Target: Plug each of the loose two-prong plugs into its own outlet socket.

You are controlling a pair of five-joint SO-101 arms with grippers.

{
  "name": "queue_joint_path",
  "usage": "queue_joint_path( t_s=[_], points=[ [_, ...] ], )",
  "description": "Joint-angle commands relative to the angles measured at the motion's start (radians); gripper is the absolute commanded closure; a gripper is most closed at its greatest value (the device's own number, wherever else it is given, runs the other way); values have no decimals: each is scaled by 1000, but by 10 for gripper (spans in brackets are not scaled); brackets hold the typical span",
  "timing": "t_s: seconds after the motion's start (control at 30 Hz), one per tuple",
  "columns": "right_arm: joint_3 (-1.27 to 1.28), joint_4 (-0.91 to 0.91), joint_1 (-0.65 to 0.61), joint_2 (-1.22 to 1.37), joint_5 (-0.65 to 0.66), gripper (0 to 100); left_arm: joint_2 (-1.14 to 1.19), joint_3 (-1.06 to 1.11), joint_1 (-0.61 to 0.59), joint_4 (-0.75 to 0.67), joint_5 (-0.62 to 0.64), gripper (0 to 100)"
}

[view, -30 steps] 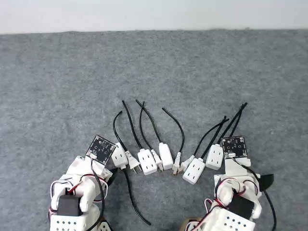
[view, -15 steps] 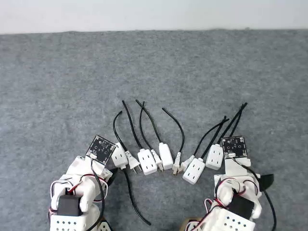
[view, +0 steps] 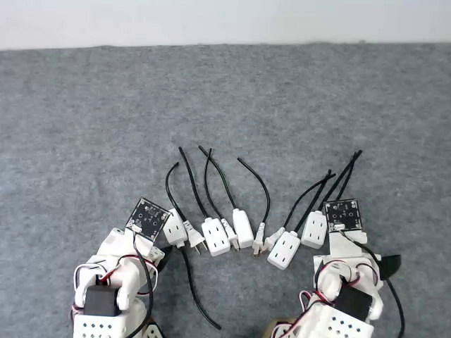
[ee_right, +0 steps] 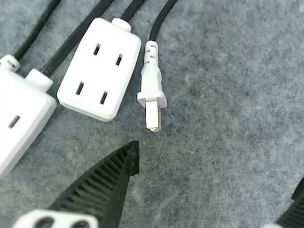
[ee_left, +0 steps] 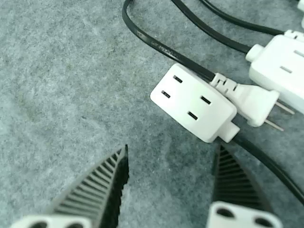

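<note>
Several white outlet sockets and two-prong plugs on black cords lie in a row on the grey carpet. My left gripper (ee_left: 171, 171) is open, just short of the leftmost socket (ee_left: 194, 102) (view: 174, 229), with a plug (ee_left: 251, 102) (view: 194, 238) lying loose against that socket's far side. My right gripper (ee_right: 213, 190) is open too, hovering near the rightmost socket (ee_right: 99, 66) (view: 314, 229) and a loose plug (ee_right: 153, 90) beside it, prongs toward the gripper. Neither gripper holds anything.
Between the arms lie more sockets (view: 215, 236) (view: 242, 227) (view: 284, 250) and loose plugs (view: 258, 239) (view: 273, 238), their cords fanning away over the carpet. One long cord (view: 197, 296) trails toward the front edge. The left arm (view: 116, 274) and right arm (view: 345, 289) sit low at the front.
</note>
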Motion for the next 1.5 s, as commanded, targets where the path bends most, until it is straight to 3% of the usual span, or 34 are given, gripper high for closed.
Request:
queue_joint_path(
  t_s=[0.0,0.27,0.4,0.5,0.67,0.8,1.0,1.33,1.47],
  points=[
    [17,7,10,-10,-8,512,-17,-5,18,6,-9,731],
    [17,-2,1,-10,-12,512,-17,-5,133,3,-6,731],
    [17,5,-65,-10,-12,512,-17,-5,245,6,-5,731],
    [17,5,-124,-10,-8,512,-17,-5,265,3,-8,731],
    [15,-35,-113,-10,-5,511,-17,-5,195,2,-6,731],
    [15,-31,4,-10,-5,511,-17,-5,44,-25,-11,731],
    [15,-39,48,-10,-5,511,-17,-5,-118,-198,-6,730],
    [15,-97,44,-10,-14,511,-17,-77,-141,-74,-61,729],
    [15,-101,-64,-1,-86,511,-15,-101,-135,-61,-52,728]
  ],
)
